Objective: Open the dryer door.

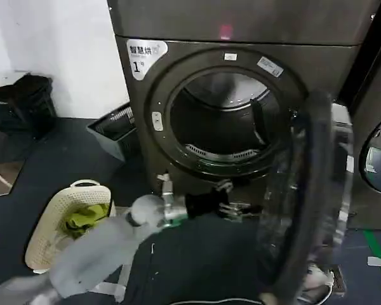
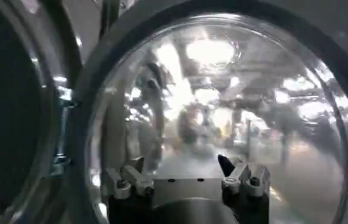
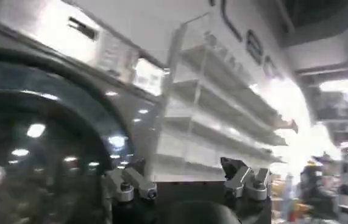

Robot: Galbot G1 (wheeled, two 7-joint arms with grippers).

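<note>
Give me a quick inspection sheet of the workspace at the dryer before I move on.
Surface: dark floor in front of the machines.
Job's things: dryer door swung wide open toward the right; drum opening exposed.
Clutter: laundry basket with green cloth on the floor at the left; grey crate by the wall.
Grippers: left gripper low before the opening, open, holding nothing, facing the door glass; right gripper open, empty, near the neighbouring machine.
Cables: nothing seen.
Surroundings: white wall at the left; green floor tape at the right.
</note>
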